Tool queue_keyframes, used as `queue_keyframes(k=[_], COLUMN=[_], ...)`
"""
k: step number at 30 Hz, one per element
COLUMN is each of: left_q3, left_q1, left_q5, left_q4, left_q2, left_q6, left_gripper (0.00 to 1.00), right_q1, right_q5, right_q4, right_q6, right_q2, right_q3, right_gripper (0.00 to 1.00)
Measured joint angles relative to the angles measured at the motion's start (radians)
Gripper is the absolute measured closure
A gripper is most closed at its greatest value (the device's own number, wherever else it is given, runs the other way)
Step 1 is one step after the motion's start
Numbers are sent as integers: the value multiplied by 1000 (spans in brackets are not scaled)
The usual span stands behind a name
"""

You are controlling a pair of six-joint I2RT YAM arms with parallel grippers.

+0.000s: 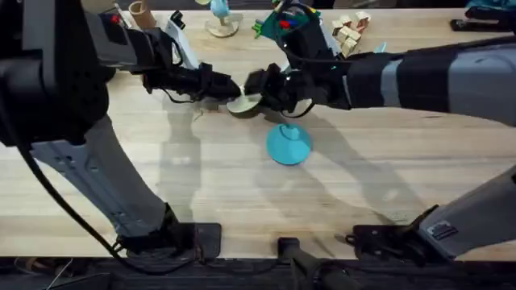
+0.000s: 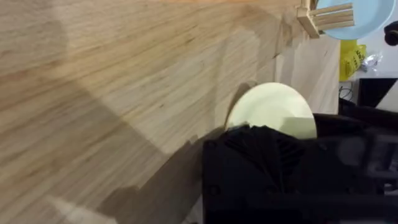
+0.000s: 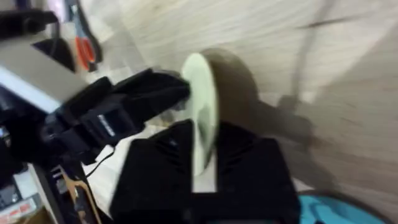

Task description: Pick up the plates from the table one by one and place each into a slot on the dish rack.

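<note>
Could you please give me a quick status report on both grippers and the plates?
Right gripper closing on cream plate, held edge-up above the table. Left gripper at the plate's other edge, grip unclear. Turquoise plate flat on the table. Nothing obstructing.

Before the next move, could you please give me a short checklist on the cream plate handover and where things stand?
1. Right gripper on the cream plate: ok, fingers either side of its edge in the right wrist view.
2. Left gripper on the same plate: cannot tell; overhead it meets the rim, but contact is hidden.
3. Plate off the table: ok, it stands on edge between the two arms.
4. Turquoise plate left alone: ok, lying on the table, nearer the bases.
5. Free slot in the rack: cannot tell; a pale blue plate sits in it, the rest is out of view.
</note>
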Motion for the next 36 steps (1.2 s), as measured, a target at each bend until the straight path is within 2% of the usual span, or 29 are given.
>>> queue_keyframes(k=[2, 5, 20, 28, 36], left_q3=[0, 3, 10, -10, -13], left_q1=[2, 5, 8, -3, -14], left_q5=[0, 0, -12, -192, -381], left_q4=[0, 0, -31, -132, -205], left_q2=[0, 0, -4, -132, -416], left_q6=[0, 0, 0, 0, -7], left_gripper=[961, 960, 960, 960, 960], right_q1=[0, 0, -1, -42, -120], right_q5=[7, 8, 3, -2, 74], right_q4=[-17, -5, -4, -128, -389], right_q6=[4, 4, -44, -79, -150], right_q2=[1, 1, -1, -72, -233], right_q3=[0, 0, 0, 3, 4], right_gripper=[879, 956, 972, 970, 970])
